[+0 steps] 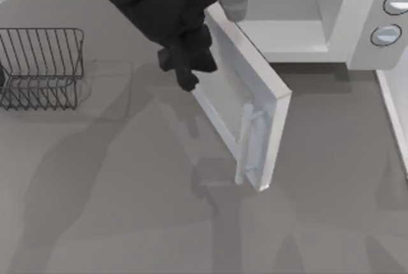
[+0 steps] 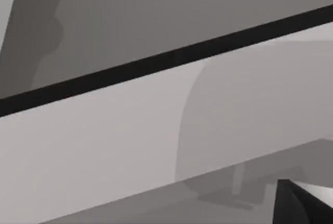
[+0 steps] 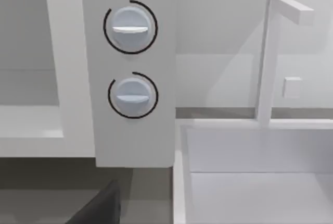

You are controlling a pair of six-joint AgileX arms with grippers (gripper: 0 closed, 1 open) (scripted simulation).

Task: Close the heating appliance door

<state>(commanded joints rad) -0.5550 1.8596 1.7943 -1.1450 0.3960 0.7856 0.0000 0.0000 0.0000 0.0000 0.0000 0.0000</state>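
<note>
Our left gripper (image 1: 187,70), finger state impossible to tell, pressed the half-open door (image 1: 245,105) at the heating appliance (image 1: 357,19) far right. We feared it sliding off, stalling the swing.

Grey table (image 1: 127,223), white sink (image 3: 250,182)

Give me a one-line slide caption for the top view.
Left arm's tool against the outer face of the half-open microwave door, cavity of the microwave exposed, wire rack at table's left.
</note>
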